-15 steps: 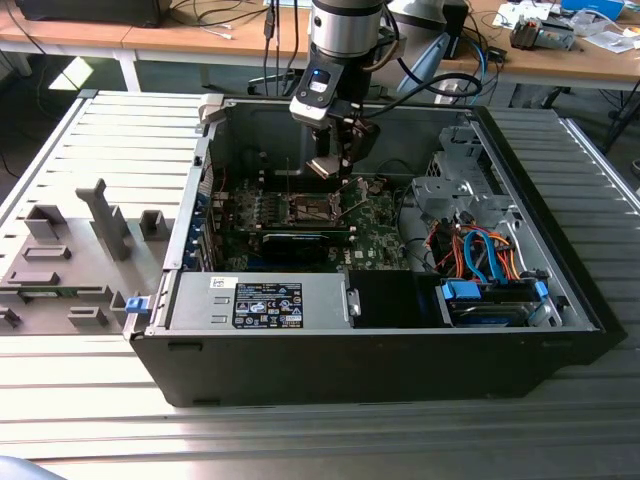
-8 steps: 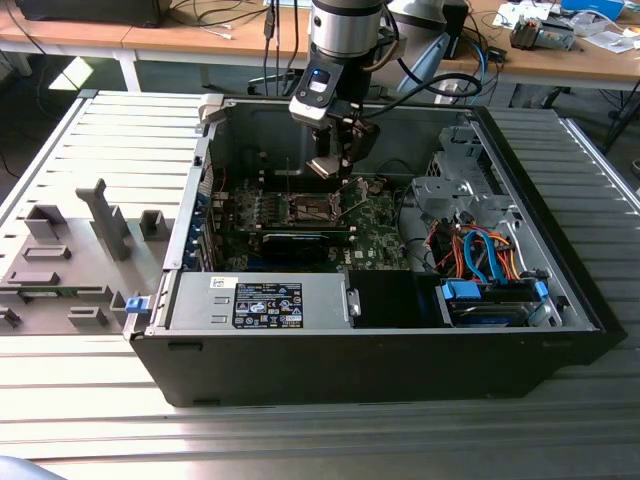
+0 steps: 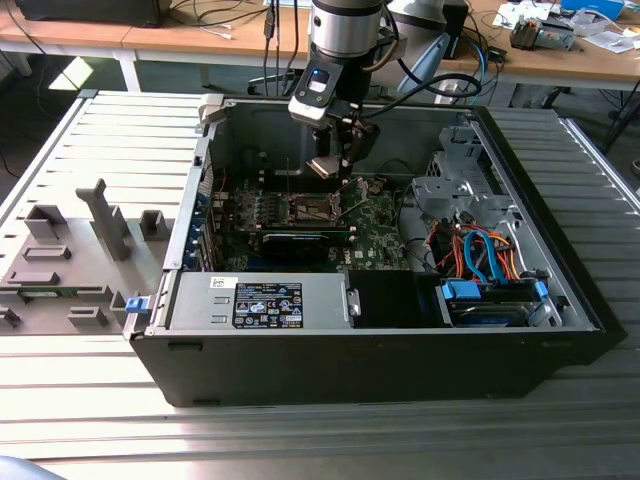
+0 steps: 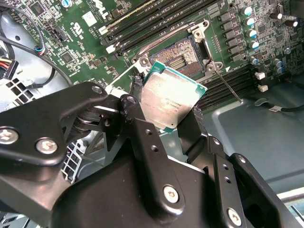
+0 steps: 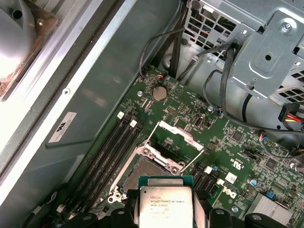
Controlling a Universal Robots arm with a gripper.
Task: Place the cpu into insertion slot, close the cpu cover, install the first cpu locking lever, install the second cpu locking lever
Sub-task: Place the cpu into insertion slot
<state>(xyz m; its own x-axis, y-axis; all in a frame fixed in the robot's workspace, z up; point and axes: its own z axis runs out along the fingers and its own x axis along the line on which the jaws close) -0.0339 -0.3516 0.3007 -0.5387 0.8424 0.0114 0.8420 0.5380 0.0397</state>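
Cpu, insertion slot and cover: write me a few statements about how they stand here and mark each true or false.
1. The gripper is shut on the cpu. True.
2. The cpu lies seated in the insertion slot. False: it is held clear of the slot, whose contact field is bare.
3. The cpu cover is closed over the slot. False: it stands swung open.
4. The computer case lies open with the motherboard facing up. True.

Open computer case (image 3: 350, 365) lies on slatted table (image 3: 300, 440), power supply (image 3: 200, 300) inside.
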